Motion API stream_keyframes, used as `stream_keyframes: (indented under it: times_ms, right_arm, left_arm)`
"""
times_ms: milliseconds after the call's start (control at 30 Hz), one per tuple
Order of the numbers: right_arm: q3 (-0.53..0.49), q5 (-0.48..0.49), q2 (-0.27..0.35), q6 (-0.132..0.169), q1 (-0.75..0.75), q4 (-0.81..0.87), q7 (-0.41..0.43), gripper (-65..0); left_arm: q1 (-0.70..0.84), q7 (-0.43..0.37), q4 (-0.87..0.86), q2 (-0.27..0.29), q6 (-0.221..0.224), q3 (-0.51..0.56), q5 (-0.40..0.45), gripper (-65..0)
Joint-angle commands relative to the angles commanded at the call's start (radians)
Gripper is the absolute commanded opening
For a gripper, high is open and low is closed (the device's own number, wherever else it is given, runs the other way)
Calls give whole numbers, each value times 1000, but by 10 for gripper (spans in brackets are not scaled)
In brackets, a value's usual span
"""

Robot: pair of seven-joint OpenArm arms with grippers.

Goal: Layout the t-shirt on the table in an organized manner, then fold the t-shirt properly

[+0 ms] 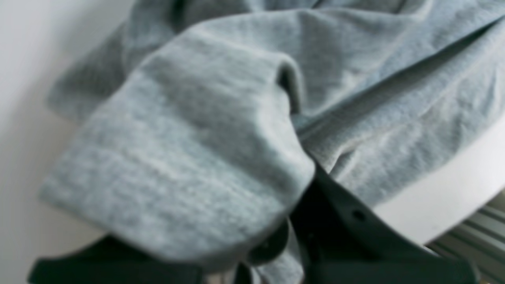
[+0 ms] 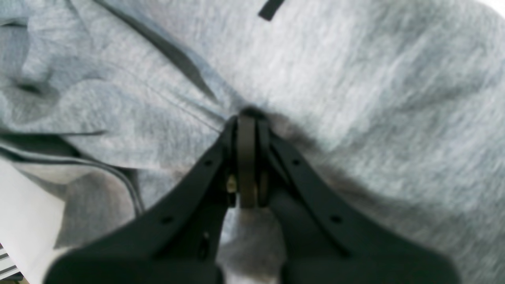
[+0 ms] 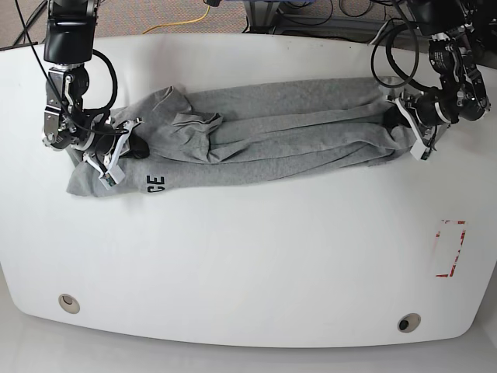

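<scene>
Right gripper (image 2: pixel 247 118): jaws closed tight w/ grey cloth of the t-shirt (image 2: pixel 355 98) bunched at the tips, seam line running in from upper left; a dark printed stroke shows at top of the right wrist view. Left gripper (image 1: pixel 311 185): mostly covered by a thick fold of shirt draped over it; black finger (image 1: pixel 355 213) pokes out beneath, jaw gap hidden and view blurred, so cannot tell if apart or together. Base view, near to far: two round grommet holes (image 3: pixel 68 302) near front edge of the table (image 3: pixel 248 264); red tape rectangle (image 3: pixel 450 248) at front right, well apart from the shirt. T-shirt lies as a long, wrinkled band stretched left-right across the far half of the table, letters "CE" (image 3: pixel 157 183) visible on its lower left part. Right gripper (image 3: pixel 128 148) sits at band's left end in the base view, left gripper (image 3: pixel 400 118) at its right end, each touching cloth. Cables (image 3: pixel 186 22) lie beyond far table edge.
</scene>
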Motion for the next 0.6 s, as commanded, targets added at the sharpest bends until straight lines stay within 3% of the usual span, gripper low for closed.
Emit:
stream_keyframes:
  times_ms: [267,467,600]
  right_arm:
    - [-2,-6,-25,0,-3,2,0,-644]
    - [-2,-5,-26,0,-3,2,0,-644]
    - [-3,-5,-26,0,-3,2,0,-644]
  left_arm:
    - [-35,12,6,-3,0,-35,49,-601]
    - [-64,121,107,3,0,-35,49,-599]
    - [-69,140,181,14,0,-26,49,-599]
